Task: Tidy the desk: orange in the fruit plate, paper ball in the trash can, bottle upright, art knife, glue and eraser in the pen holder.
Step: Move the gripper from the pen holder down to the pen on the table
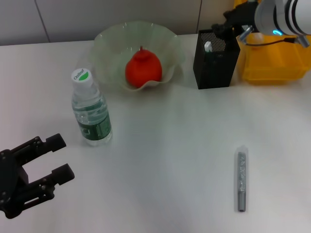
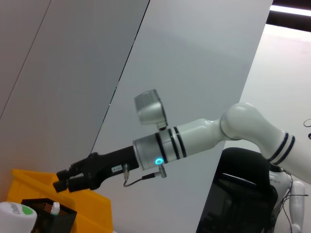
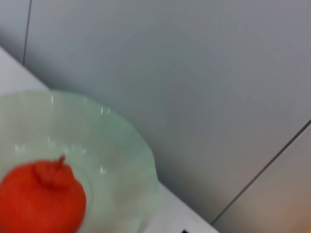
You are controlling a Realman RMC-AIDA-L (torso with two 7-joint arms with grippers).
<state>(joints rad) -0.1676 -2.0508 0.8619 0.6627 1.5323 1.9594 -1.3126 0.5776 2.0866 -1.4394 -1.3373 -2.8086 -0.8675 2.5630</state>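
From my head camera, my right gripper hangs over the far rim of the pen holder, the black mesh box beside the trash can; I cannot tell how far its fingers are parted or whether they hold anything. A white-tipped item stands inside the box. My left gripper is raised at the near left, its fingers spread wide and empty, the upright bottle just beyond it. The orange sits in the fruit plate. The art knife lies on the table, well apart from both claws.

My left wrist camera shows my right gripper above the pen holder.

My right wrist camera shows the orange inside the fruit plate.
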